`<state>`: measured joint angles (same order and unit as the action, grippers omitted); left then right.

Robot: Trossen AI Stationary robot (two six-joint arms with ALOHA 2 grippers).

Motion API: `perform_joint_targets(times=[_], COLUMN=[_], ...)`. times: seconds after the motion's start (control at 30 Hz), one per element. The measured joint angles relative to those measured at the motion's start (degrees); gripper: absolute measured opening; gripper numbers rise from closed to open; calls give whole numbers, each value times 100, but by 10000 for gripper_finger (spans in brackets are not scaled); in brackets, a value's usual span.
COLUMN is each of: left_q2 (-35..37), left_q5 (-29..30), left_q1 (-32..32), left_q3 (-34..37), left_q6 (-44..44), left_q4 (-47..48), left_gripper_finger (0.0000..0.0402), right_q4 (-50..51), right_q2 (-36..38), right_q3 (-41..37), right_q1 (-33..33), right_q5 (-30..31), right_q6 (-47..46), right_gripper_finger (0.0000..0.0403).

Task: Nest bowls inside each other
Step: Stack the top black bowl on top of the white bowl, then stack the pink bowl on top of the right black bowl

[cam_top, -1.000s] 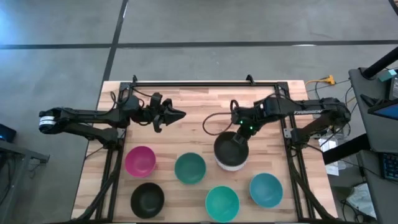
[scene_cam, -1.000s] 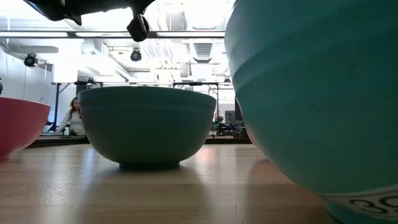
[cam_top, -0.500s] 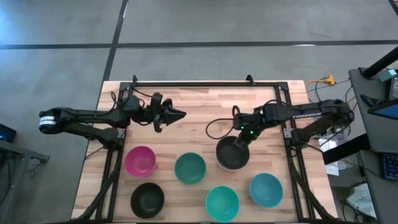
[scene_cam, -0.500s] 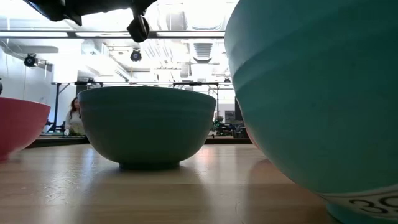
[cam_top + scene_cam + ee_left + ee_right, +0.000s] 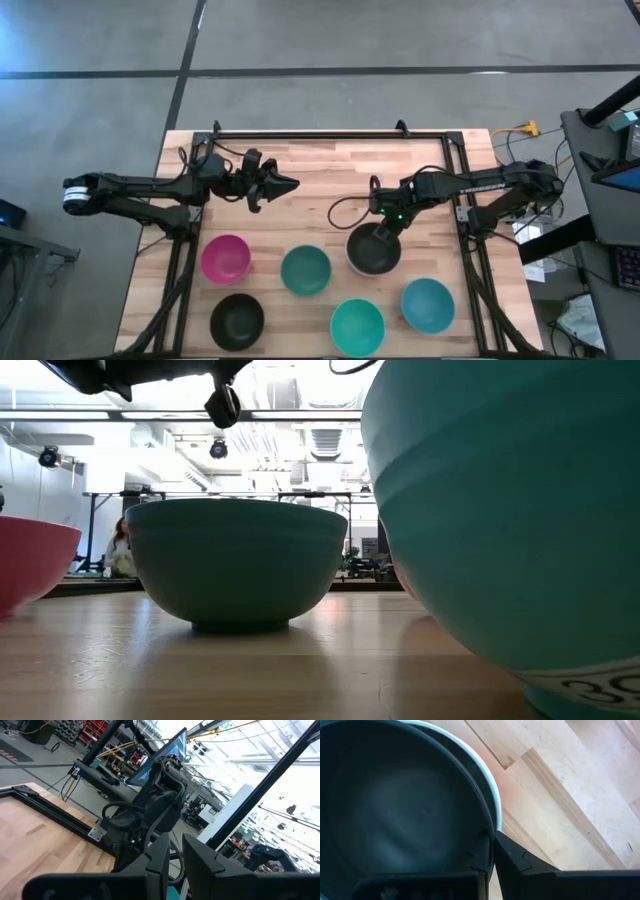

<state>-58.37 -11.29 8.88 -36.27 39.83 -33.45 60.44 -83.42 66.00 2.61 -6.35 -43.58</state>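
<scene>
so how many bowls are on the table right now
7 visible: magenta bowl, dark teal bowl, black bowl front left, turquoise bowl, blue bowl, and a second black bowl nested in a white bowl. More may hide underneath.

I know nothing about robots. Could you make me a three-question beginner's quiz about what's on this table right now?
1. True or false: the magenta bowl sits inside the black bowl near the table's front edge.
2. Which gripper is at the stacked bowls: A) the left gripper, B) the right gripper?
3. Fill in: the dark bowl on the right rests inside a ____ bowl.

Key:
1. False. They stand apart, each alone on the wooden table.
2. B. Its fingers pinch the dark bowl's rim, while the left gripper waits above the table's back left, away from every bowl.
3. White. Its pale rim shows around the dark one.
</scene>
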Motion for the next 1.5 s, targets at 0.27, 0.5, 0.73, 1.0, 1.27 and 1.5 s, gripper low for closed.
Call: perform_joint_targets(times=[0.27,0.5,0.73,1.0,1.27,1.5], left_q2=[0,0,0,0,0,0], left_q5=[0,3,4,2,2,-142], left_q1=[0,0,-2,-2,-2,-4], left_q3=[0,0,-2,-2,-2,-2], left_q6=[0,0,17,26,26,31], left_q4=[-3,-3,-3,-3,-3,-1], left_gripper_finger=[38,38,38,38,38,38], right_q4=[-47,-102,-111,-43,193,698], right_q2=[-32,-234,-404,-352,-330,-275], right_q3=[-125,-96,-48,-20,567,1546], right_q1=[0,0,-2,0,0,2], right_q5=[-2,-2,-19,-2,0,329], right_q6=[5,6,32,53,38,210], right_gripper_finger=[13,13,13,49,110,115])
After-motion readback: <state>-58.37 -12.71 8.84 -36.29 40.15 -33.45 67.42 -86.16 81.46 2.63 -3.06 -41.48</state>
